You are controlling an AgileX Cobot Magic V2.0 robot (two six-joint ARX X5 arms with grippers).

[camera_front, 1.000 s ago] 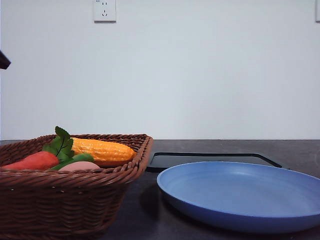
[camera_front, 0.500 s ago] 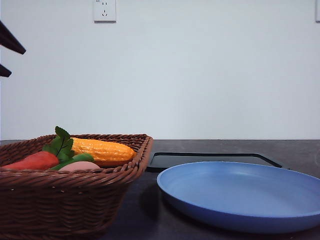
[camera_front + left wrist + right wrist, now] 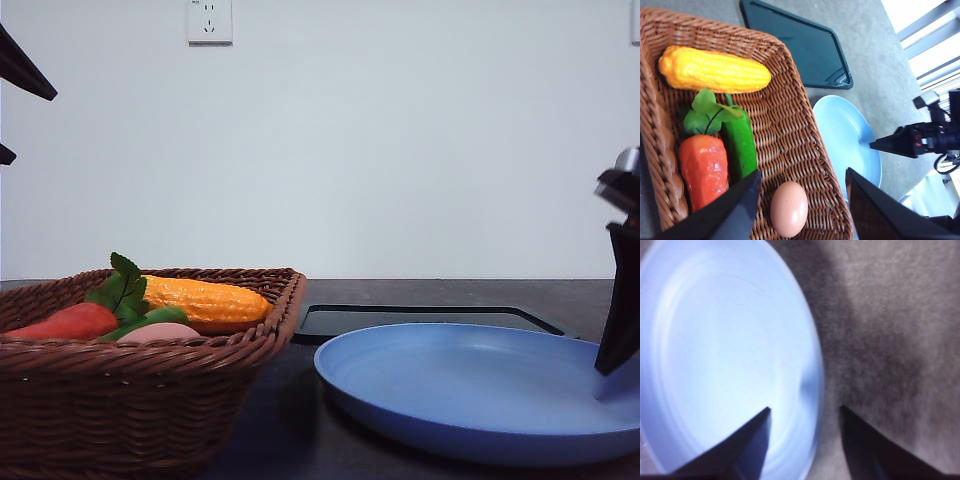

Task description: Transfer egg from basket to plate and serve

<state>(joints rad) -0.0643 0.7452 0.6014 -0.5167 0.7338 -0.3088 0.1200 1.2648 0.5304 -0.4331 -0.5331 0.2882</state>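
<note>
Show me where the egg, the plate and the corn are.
egg (image 3: pixel 789 208): left wrist view, middle of its shell.
plate (image 3: pixel 480 385): front view, bare inner surface.
corn (image 3: pixel 714 70): left wrist view, middle of the cob.

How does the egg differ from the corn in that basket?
The egg is small, smooth and pinkish-brown; the corn is much longer, bumpy and yellow-orange. The egg lies below the left tool's open fingers; the corn lies at the far end. Both rest in the basket.

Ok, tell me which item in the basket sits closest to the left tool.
The egg: it lies below the open left tool fingers, nearer than the carrot, cucumber and corn.
</note>
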